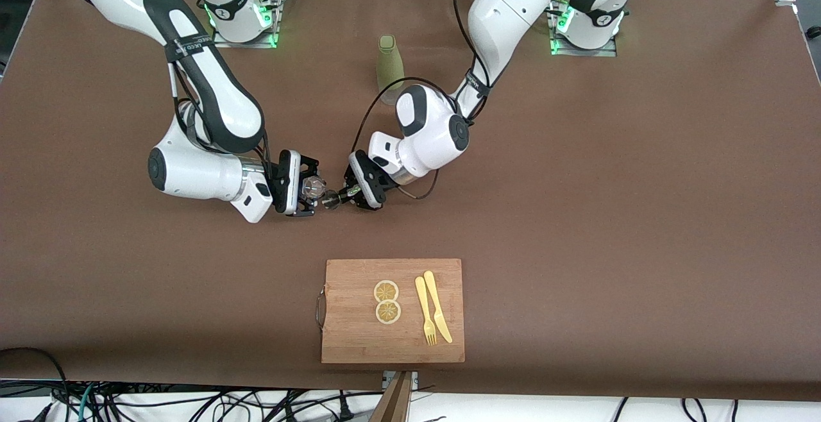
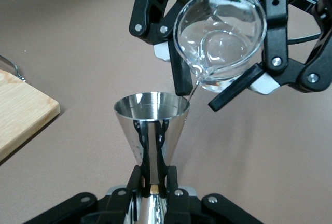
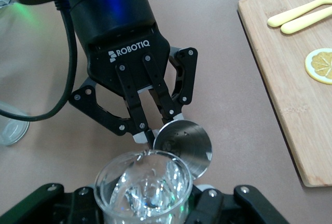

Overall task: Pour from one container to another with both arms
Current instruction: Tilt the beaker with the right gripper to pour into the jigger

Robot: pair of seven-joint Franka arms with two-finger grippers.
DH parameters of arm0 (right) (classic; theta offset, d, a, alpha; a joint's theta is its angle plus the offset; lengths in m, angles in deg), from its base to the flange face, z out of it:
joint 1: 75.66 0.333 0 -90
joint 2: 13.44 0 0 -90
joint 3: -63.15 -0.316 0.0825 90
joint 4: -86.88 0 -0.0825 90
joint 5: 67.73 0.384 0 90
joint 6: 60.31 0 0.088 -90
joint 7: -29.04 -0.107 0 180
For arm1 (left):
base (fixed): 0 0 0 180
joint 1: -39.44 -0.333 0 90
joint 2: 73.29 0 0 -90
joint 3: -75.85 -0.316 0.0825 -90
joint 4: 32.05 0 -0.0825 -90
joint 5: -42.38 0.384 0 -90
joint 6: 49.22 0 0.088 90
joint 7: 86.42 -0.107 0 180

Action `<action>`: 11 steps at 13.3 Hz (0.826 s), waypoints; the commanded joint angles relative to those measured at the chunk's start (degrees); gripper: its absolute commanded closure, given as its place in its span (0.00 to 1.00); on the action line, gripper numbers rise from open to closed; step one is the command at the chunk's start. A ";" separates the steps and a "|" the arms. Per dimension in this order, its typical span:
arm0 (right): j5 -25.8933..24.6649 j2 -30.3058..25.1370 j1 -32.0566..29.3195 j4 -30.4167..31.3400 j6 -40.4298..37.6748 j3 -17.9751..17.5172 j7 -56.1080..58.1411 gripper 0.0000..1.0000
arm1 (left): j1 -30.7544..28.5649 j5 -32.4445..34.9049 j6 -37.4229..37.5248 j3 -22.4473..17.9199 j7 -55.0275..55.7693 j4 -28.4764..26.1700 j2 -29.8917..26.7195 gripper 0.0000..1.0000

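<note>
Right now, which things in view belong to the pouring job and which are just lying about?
In the job:
- glass cup, tilted over the jigger, held by the right gripper
- metal jigger, held by the left gripper

Lying about:
- olive-green bottle, between the arm bases
- cutting board with two lemon slices, a yellow fork and a knife

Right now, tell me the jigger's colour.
Silvery, mirror-polished metal jigger; shows best in the left wrist view.

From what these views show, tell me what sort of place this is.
Probably a robotics lab set up as a drinks bench: both arms are bolted to a brown table, cables trail along its edge, and a cutting board carries lemon slices.
</note>
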 commanded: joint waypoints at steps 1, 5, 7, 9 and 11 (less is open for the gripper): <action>-3.59 -0.78 0.01 -0.22 -0.04 -0.97 -3.77 0.73 | -0.18 1.85 -0.57 0.40 0.42 1.00 0.16 1.00; -4.74 -0.95 -0.08 -0.22 -0.04 -1.58 -4.83 0.73 | -0.44 1.76 -0.57 0.40 0.16 0.91 -0.10 1.00; -4.65 -0.95 -0.08 -0.22 -0.04 -1.50 -4.83 0.72 | -0.62 1.58 -0.57 0.49 -1.42 0.91 -0.54 1.00; -4.74 -0.95 -0.17 -0.22 -0.04 -1.50 -4.57 0.72 | -0.71 1.58 -0.57 0.58 -1.60 0.30 -0.89 1.00; -4.65 -1.04 -0.34 -0.13 -0.13 -1.50 -3.61 0.72 | -0.71 1.67 -0.57 0.58 -1.69 0.12 -0.89 1.00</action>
